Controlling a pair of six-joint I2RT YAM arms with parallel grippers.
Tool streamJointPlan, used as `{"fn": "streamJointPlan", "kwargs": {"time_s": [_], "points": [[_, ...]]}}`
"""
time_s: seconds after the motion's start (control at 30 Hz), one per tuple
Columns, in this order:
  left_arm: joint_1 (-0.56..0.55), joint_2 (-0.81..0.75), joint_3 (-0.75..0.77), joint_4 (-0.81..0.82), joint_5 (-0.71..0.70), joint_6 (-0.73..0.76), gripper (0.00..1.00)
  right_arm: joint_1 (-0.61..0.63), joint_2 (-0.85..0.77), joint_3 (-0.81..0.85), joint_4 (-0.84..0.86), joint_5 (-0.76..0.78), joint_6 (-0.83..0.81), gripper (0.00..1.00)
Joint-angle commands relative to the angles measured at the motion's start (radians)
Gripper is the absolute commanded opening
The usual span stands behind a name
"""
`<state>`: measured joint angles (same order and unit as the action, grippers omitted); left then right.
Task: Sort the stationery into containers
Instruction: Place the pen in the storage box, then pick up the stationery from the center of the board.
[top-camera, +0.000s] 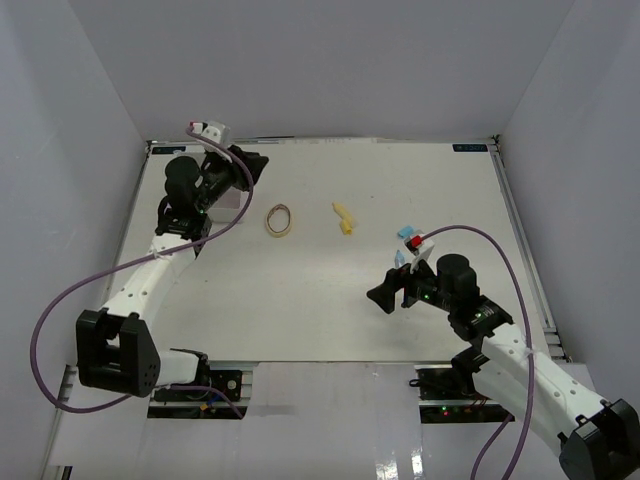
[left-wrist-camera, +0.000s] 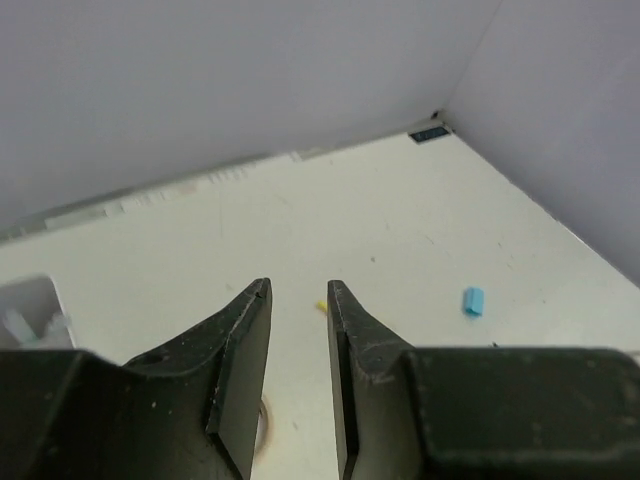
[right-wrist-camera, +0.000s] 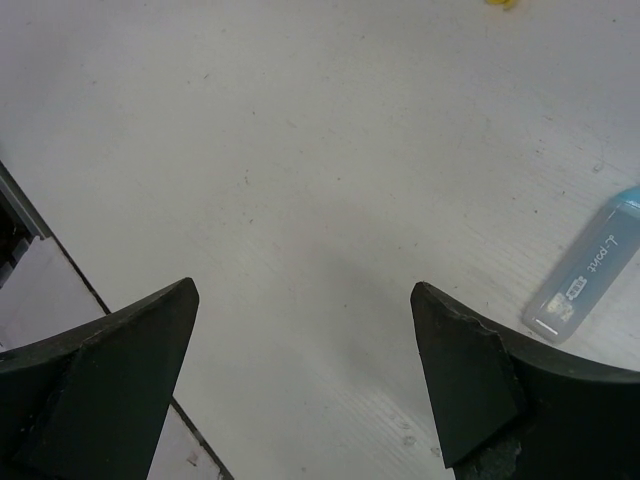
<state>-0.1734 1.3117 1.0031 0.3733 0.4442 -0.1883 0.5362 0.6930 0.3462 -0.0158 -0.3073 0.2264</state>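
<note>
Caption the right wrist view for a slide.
Right arm's fingers spread wide above the white table, a light blue item lying beside one of them.

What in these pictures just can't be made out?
White tray: overhead, largely hidden by the left arm; left wrist view shows only a corner at its left edge.
Tan ring: left wrist view, mostly behind the left gripper.
Yellow item: too small overhead to identify; cut by the top edge in the right wrist view.
</note>
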Motion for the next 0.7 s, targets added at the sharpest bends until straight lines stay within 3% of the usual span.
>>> {"fn": "streamJointPlan", "kwargs": {"time_s": [0.0, 0.27, 0.57, 0.67], "points": [[-0.034, -0.064, -0.017, -0.345, -0.136, -0.06, 0.4, -0.007, -0.03, 0.054, -0.073, 0.043, 0.031, 0.93], [-0.096, -0.088, -0.07, -0.533, -0.251, -0.2, 0.49, -0.004, -0.029, 0.056, -0.11, 0.071, 0.062, 0.93], [-0.147, 0.128, -0.032, -0.602, -0.386, -0.322, 0.49, -0.005, -0.004, 0.039, -0.098, 0.068, 0.08, 0.93], [-0.153, 0.197, -0.011, -0.602, -0.493, -0.362, 0.48, -0.005, -0.006, 0.03, -0.093, 0.065, 0.082, 0.93]]}}
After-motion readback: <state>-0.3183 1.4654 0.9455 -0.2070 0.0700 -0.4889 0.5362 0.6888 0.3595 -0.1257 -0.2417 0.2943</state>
